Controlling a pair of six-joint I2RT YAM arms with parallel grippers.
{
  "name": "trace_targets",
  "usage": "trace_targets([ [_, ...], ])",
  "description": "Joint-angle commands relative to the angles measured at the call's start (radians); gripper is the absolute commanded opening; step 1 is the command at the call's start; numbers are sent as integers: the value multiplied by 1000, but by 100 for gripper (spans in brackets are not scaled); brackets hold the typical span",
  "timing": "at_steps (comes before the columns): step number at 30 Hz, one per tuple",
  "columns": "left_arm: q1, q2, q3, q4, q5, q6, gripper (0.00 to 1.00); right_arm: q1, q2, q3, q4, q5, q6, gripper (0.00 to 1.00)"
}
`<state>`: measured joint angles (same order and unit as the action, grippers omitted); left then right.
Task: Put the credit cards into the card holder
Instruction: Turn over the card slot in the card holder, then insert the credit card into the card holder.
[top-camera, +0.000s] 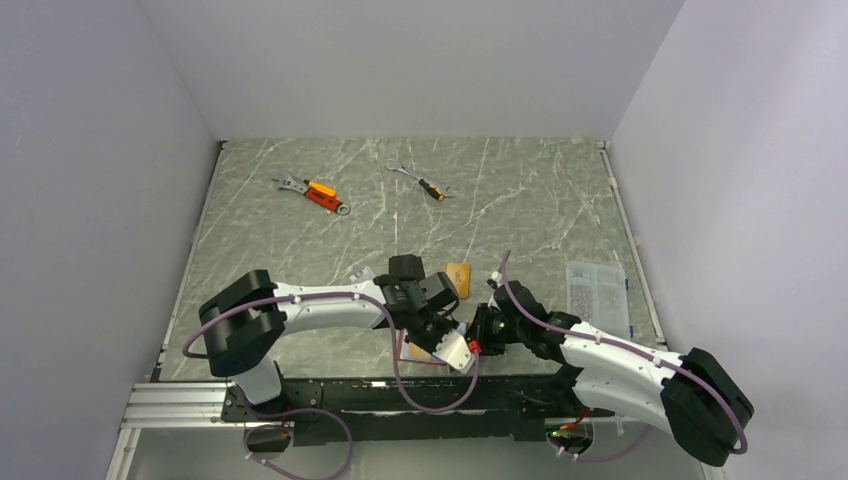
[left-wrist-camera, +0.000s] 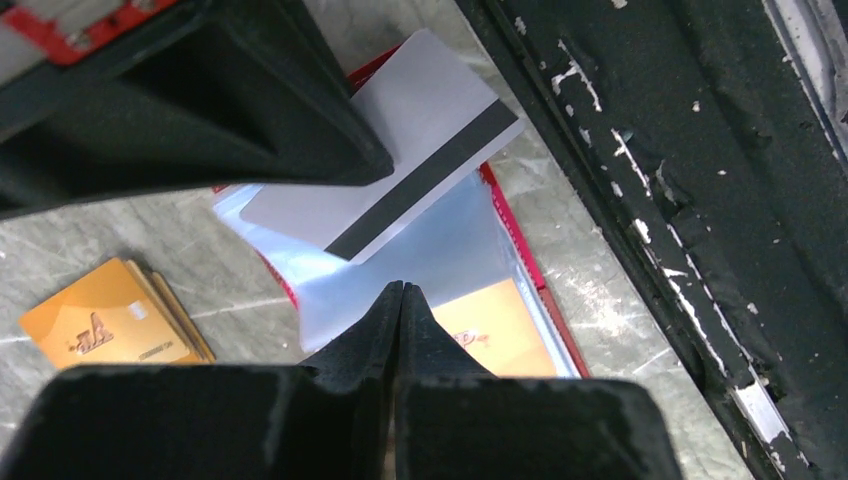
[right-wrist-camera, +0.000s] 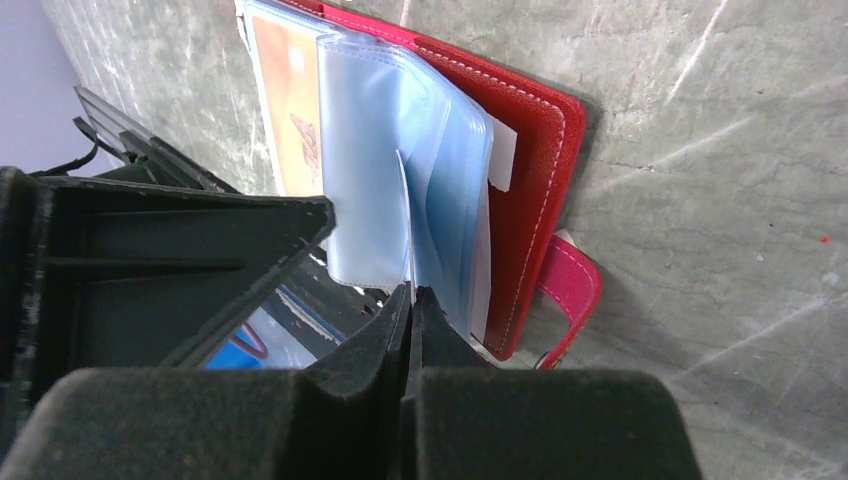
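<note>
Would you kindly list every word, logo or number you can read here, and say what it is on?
Nothing can be read for certain.
Loose orange card: pale logo and small print, too blurred.
Orange card in the card holder: red mark, unreadable.
Silver card: dark stripe only, no text.

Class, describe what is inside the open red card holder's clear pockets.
An orange card sits in one pocket of the card holder. A silver-grey striped card overlaps the pockets; whether it has entered one is hidden. Deeper pockets are covered.
</note>
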<state>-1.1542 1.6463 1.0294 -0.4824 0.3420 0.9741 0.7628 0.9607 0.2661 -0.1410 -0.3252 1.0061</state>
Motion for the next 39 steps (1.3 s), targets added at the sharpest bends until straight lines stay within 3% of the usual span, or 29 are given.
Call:
trace_targets([
  [1,-30,34,25,28,12,6,3,-3,3,-22,31,-19,8,0],
  [17,-39,-18,-58,25,-109,25,1,-93,-110,-45,-73,-45,-49,0],
  [39,-27,-158,-77,30,-156,-7,1,-50,41,54,47,-69,-38,0],
])
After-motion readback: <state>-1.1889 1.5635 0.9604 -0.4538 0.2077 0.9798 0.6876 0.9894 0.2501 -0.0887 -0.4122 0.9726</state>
